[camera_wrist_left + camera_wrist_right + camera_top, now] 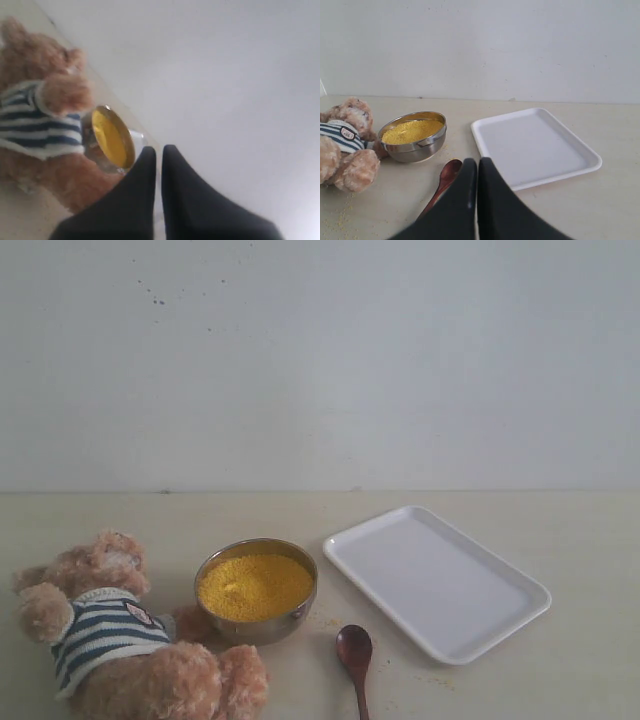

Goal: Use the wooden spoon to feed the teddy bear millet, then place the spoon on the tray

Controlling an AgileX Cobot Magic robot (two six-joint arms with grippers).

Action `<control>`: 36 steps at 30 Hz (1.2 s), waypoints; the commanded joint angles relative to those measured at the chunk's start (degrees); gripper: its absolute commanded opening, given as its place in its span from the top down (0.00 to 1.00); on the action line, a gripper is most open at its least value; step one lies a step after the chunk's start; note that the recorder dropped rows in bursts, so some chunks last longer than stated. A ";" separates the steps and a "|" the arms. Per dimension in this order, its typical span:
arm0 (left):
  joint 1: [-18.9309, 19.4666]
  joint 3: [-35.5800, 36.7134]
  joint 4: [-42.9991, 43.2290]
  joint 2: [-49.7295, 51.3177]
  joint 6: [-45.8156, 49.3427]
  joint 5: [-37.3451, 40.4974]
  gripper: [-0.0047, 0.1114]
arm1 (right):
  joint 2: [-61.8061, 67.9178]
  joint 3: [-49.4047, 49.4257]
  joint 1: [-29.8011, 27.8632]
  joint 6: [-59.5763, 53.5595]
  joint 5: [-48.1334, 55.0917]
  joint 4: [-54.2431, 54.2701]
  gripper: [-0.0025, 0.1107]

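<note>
Spoon (355, 648) is found flat on bench (560, 540) at 5 o'clock of bowl (262, 630), judged light, stiff, smooth, best pinched mid-handle; jaws of left gripper (158, 152) and right gripper (477, 165) pressed together, empty.

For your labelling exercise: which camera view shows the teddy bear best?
The exterior view: the teddy bear shows nearly whole. The right wrist view crops it at the edge; the left wrist view blurs it.

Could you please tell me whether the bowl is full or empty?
Full: millet fills the bowl close to its rim, as the exterior and right wrist views both show.
</note>
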 commanded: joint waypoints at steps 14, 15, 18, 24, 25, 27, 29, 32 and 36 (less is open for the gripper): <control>-0.47 -20.08 7.62 35.37 20.00 20.85 0.92 | -0.33 -0.05 -0.07 -0.23 0.41 -0.10 0.98; -0.47 -20.56 7.52 38.41 20.79 20.23 0.92 | -0.33 -0.05 -0.07 -0.23 0.41 -0.10 0.98; -0.47 -21.70 7.24 44.44 24.07 19.07 0.81 | -0.33 -0.05 -0.07 -0.23 0.41 -0.10 0.98; -0.47 -23.88 5.89 53.16 25.93 13.77 0.29 | -0.33 -0.05 -0.07 -0.23 0.41 -0.10 0.98; -0.47 -24.00 5.59 54.07 25.93 12.34 0.25 | -0.33 -0.05 -0.07 -0.23 0.41 -0.10 0.98; -0.47 -24.00 4.42 56.28 25.93 9.07 0.24 | -0.33 -0.05 -0.07 -0.23 0.41 -0.10 0.98; -0.47 -24.00 4.42 58.45 25.93 6.70 0.26 | -0.33 -0.05 -0.07 -0.23 0.41 -0.10 0.98; -0.47 -24.00 4.23 61.38 26.47 3.51 0.26 | -0.33 -0.05 -0.07 -0.23 0.30 -0.10 0.98; -0.47 -25.58 4.23 65.39 27.65 2.32 0.26 | -0.33 -0.05 -0.07 -0.23 0.30 -0.10 0.98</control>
